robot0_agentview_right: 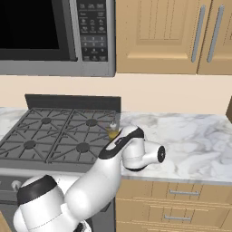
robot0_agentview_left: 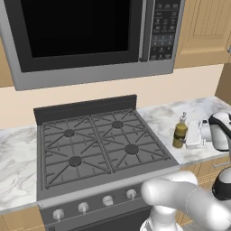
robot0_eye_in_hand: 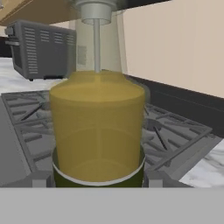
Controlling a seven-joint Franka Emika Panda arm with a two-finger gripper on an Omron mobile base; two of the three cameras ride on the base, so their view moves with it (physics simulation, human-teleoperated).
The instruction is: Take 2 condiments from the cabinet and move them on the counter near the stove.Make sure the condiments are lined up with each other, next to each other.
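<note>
Olive-green pourer-topped bottle (robot0_eye_in_hand: 97,127) between jaws, upright on veined marble counter (robot0_agentview_left: 198,108).

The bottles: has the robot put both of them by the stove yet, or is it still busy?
Still busy. One olive-green bottle stands on the marble counter just right of the stove, so that one looks delivered. The gripper sits right at it, with the fingers on either side, but whether they still squeeze it is unclear. I see no second bottle on the counter, so fetching it and lining it up beside this one remains.
</note>
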